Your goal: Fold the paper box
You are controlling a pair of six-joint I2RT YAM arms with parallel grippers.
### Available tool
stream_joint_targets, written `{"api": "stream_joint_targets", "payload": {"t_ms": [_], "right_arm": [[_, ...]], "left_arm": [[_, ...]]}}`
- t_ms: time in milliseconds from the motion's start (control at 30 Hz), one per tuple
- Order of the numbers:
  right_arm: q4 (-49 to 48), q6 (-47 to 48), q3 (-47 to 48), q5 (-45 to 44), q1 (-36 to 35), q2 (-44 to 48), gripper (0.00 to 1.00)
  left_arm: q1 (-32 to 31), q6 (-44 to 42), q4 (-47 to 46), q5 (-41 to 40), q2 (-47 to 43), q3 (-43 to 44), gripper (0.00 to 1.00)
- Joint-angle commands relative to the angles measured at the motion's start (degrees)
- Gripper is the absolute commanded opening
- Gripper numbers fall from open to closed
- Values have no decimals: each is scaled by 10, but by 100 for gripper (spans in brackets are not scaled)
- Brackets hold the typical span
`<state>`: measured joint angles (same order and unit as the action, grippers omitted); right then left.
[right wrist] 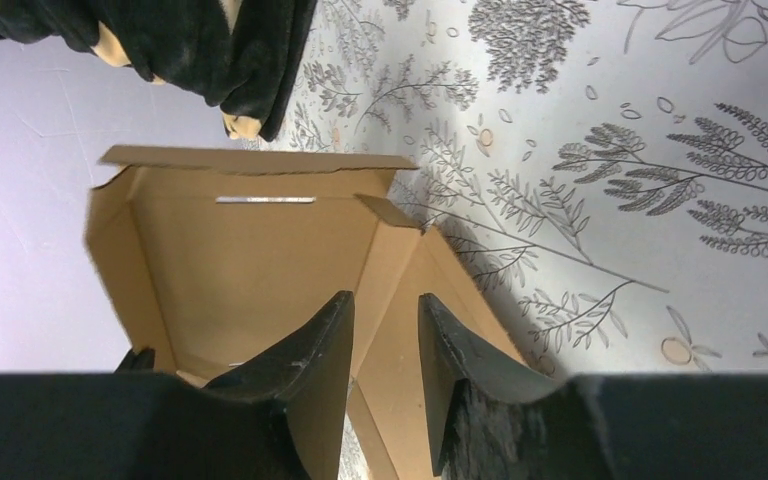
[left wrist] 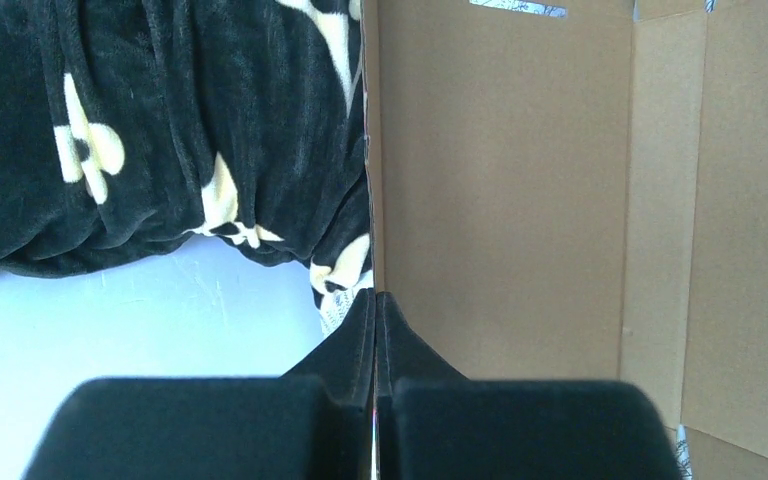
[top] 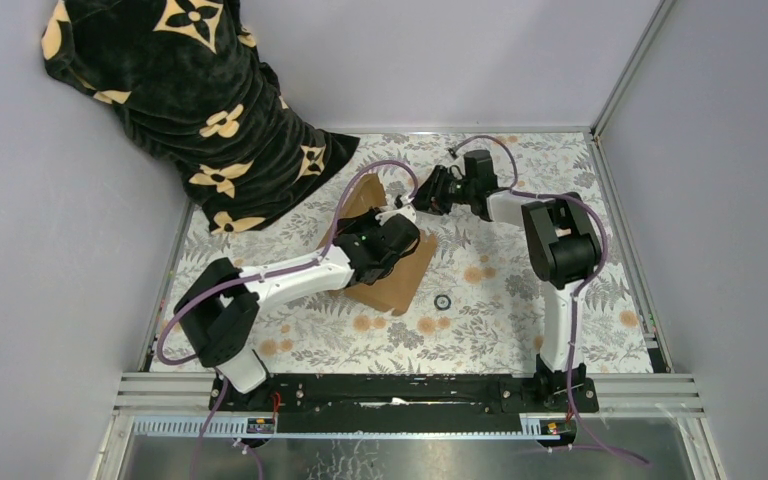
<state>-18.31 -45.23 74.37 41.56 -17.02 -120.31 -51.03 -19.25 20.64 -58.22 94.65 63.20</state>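
The paper box (top: 401,276) is brown cardboard lying mid-table, with panels raised at its far end. My left gripper (top: 396,216) lies over it. In the left wrist view the left gripper (left wrist: 375,296) is shut, pinching the thin edge of an upright panel of the box (left wrist: 500,180). My right gripper (top: 417,203) reaches in from the right at the box's far corner. In the right wrist view the right gripper (right wrist: 385,305) is open, its fingers either side of a folded corner flap of the box (right wrist: 250,260), which stands as a shallow tray with a slot.
A black blanket with cream flowers (top: 190,90) is heaped at the back left, close to the box; it also shows in the left wrist view (left wrist: 140,130). A small black ring (top: 442,300) lies on the floral tablecloth (top: 520,290) right of the box. Walls enclose the table.
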Motion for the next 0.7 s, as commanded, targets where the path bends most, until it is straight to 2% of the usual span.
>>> {"api": "stream_joint_targets", "payload": {"t_ms": [0,200,667], "right_arm": [[-71,-55,31,38,1,-37,37],[-112,-82,28,46,-1,-57,36],[-108,-66,22,27,-9,-47,34]], "left_arm": [[-8,-11,-33,14,-30,-12,0],[-17,-12,-39,12,-28,-21,0],[-43,4,-51,16,-1,-30,0]]}}
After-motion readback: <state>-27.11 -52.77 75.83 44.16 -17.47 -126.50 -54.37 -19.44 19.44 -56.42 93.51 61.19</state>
